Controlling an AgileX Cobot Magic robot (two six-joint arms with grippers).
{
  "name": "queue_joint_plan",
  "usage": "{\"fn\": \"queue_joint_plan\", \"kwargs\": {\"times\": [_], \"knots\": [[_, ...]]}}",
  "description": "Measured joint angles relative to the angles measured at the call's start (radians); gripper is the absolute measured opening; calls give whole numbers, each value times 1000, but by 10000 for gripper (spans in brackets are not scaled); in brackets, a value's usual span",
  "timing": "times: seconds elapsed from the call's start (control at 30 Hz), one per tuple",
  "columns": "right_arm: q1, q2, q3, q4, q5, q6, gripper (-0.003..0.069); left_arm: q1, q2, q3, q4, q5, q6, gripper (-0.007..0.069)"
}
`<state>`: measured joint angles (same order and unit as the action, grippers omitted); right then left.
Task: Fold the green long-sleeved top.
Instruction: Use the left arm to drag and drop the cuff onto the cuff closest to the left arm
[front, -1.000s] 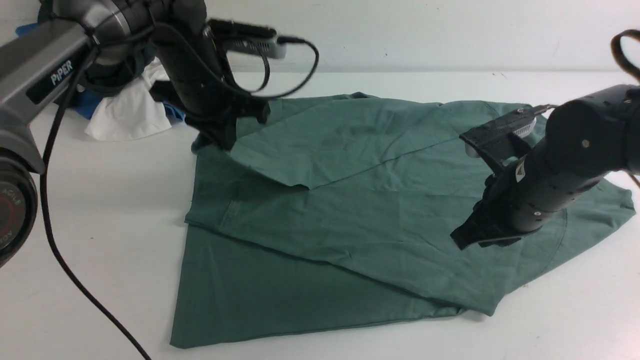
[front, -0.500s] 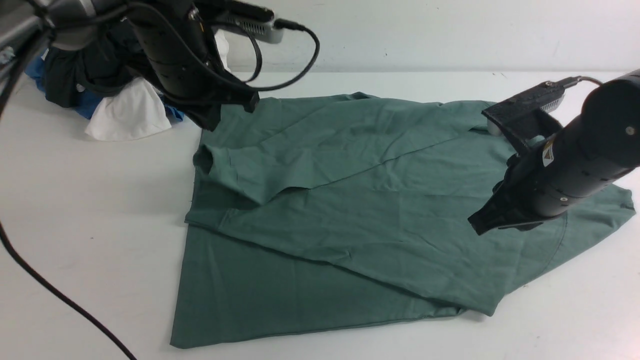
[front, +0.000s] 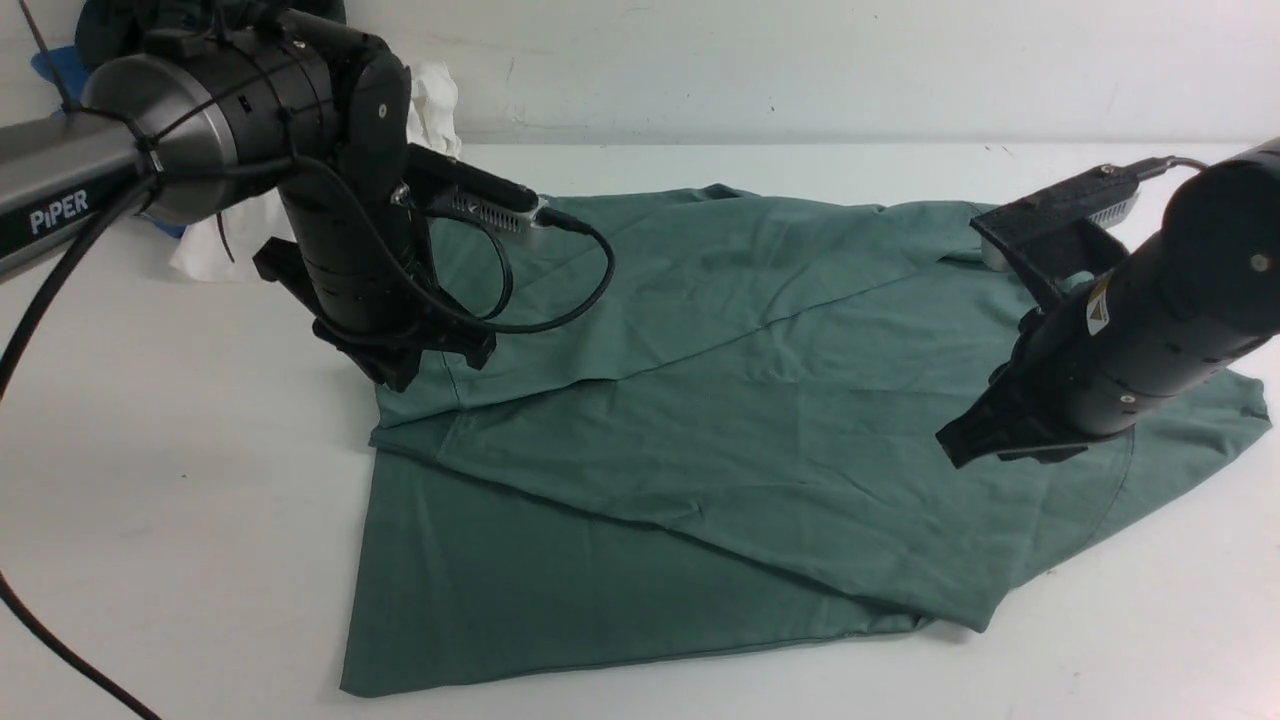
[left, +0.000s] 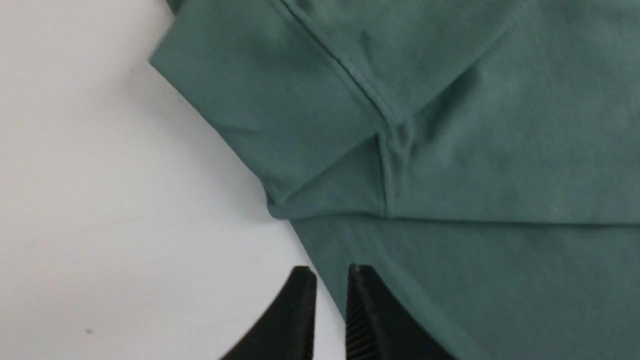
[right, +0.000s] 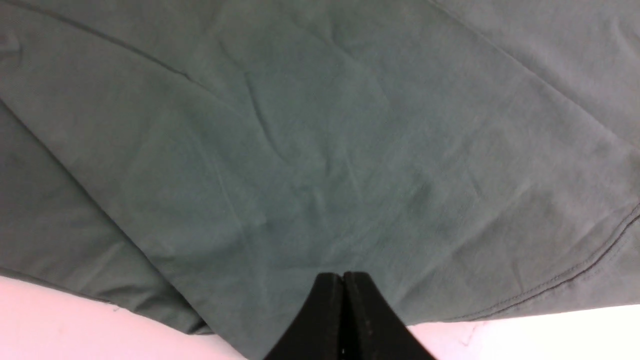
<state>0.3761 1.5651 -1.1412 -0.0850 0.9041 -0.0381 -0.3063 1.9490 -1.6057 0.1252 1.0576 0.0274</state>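
we see the white tabletop (front: 180, 520) carrying the green long-sleeved top (front: 700, 450), partly folded, spread from its middle toward the right edge. the left gripper (front: 395, 375) sits at the top's left edge, jaws slightly parted, pinching nothing. the right gripper (front: 955, 445) hovers over the top's right part, jaws pressed together, empty.

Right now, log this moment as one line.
sage-green cotton long-sleeved top: partly folded, lying flat | left fingers: slightly apart, empty | right fingers: shut, empty

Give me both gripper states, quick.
Left gripper: slightly open, empty, at the edge of the green top.
Right gripper: shut, holding nothing, over the top.
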Motion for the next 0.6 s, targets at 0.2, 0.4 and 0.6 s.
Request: {"fn": "queue_joint_plan", "kwargs": {"times": [0.2, 0.4, 0.6], "knots": [[0, 0, 0, 56, -26, -6, -3, -1, 61, 0, 15, -85, 72, 299], [0, 0, 0, 66, -29, -16, -3, -26, 146, 0, 19, -109, 256, 360], [0, 0, 0, 67, -30, -16, -3, -50, 187, 0, 93, -203, 289, 280]]}}
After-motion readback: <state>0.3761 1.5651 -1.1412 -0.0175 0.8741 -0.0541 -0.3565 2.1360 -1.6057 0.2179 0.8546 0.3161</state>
